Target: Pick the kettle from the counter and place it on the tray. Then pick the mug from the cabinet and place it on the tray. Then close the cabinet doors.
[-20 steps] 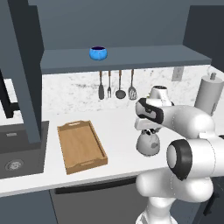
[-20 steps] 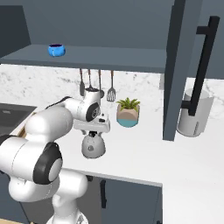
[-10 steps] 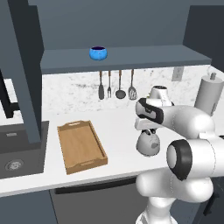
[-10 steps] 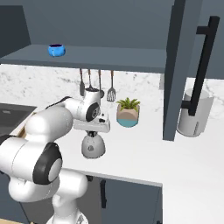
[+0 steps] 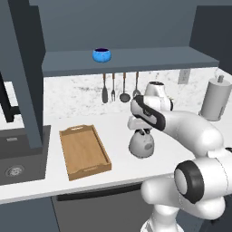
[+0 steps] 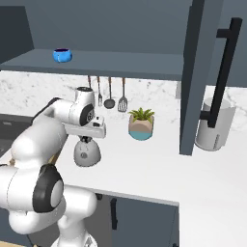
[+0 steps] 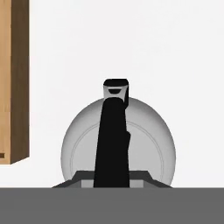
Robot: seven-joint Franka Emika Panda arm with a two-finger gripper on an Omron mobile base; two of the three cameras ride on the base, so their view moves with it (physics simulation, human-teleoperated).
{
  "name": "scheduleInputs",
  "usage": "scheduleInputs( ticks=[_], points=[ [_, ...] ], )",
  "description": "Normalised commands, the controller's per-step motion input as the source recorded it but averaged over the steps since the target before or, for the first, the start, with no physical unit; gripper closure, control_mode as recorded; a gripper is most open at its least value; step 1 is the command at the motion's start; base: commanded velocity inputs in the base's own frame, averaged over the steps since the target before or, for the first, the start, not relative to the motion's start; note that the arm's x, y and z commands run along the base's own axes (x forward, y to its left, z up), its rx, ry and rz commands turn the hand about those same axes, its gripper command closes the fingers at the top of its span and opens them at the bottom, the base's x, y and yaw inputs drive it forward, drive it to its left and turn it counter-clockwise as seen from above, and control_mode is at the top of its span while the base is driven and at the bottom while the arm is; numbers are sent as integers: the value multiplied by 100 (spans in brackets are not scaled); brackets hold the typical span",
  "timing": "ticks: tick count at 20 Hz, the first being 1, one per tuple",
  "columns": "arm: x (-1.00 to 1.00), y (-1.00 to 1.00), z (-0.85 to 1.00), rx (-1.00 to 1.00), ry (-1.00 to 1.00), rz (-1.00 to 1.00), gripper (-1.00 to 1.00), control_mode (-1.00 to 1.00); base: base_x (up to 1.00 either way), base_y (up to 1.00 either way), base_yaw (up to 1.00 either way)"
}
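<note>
The grey kettle [image 5: 141, 145] [image 6: 87, 154] hangs just above the white counter [image 5: 115, 136], right of the wooden tray [image 5: 84, 149]. My gripper [image 5: 140, 129] [image 6: 86, 139] is shut on its black arched handle from above. In the hand view the kettle [image 7: 148, 140] lies straight below, its handle running up the middle, and the tray's edge [image 7: 13, 87] shows at the left. The blue mug [image 5: 101, 55] [image 6: 61, 54] stands on the cabinet shelf [image 5: 136, 61]. Both cabinet doors stand open: the left door [image 5: 25, 68] and the right door [image 6: 198, 72].
A teal-and-beige plant pot [image 6: 141, 124] stands on the counter right of the kettle. Utensils [image 5: 120, 88] hang on the back wall. A paper towel holder [image 5: 213, 97] is at the far right. A dark sink [image 5: 18, 158] lies left of the tray.
The gripper has carried the kettle leftward toward the tray. The mug, tray and doors have stayed put.
</note>
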Motion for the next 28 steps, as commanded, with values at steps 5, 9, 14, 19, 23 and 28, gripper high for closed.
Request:
scheduleInputs(
  ticks=[5, 9, 14, 19, 23, 28],
  points=[
    [0, 3, 2, 0, 0, 0, 100, -100, 0, 0, 0],
    [0, 24, 41, 0, 0, 0, 100, -100, 0, 0, 0],
    [1, 69, 54, 0, 0, 0, 100, -100, 0, 0, 0],
    [13, 100, 8, -3, 0, -1, 100, -100, 0, 0, 0],
    [40, 100, 0, -3, 0, -6, 100, -100, 0, 0, 0],
    [52, 100, 0, 0, 0, -7, 100, -100, 0, 0, 0]
  ],
)
